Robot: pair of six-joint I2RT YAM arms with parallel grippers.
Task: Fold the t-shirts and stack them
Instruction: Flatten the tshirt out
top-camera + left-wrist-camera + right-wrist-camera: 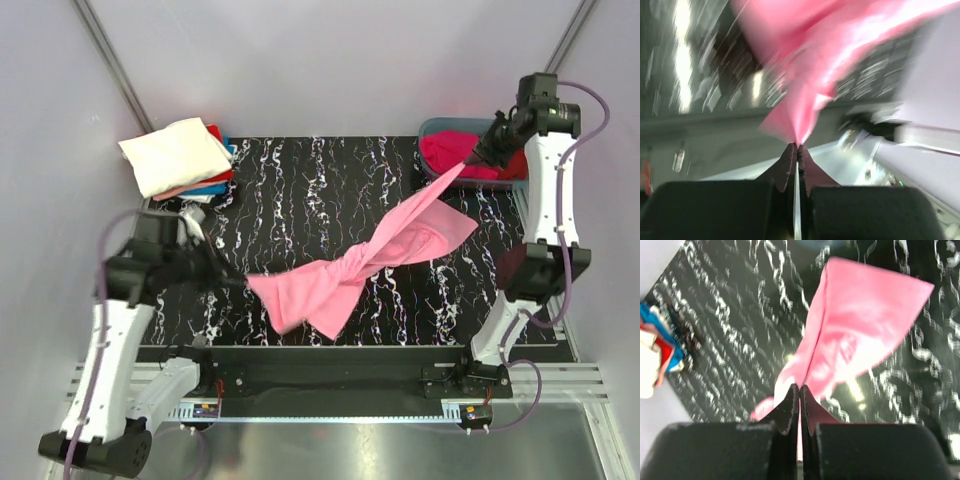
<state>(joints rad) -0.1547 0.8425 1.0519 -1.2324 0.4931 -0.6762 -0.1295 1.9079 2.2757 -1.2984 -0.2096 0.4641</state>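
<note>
A light pink t-shirt (370, 258) hangs twisted in the air across the black marbled table (300, 180), stretched between both arms. My left gripper (243, 281) is shut on its lower left corner; the cloth (800, 107) fans out from the pinched tips (798, 146). My right gripper (470, 160) is shut on the upper right end, high at the back right; the pink cloth (855, 335) hangs below its closed tips (800, 389). A folded stack (180, 158) with a cream-white shirt on top of red and blue ones lies at the back left. A magenta shirt (455, 152) lies in the tub.
The grey-blue plastic tub (440, 128) stands at the back right corner under the right arm. White walls close in the table on three sides. The folded stack also shows in the right wrist view (655, 352) at the left edge.
</note>
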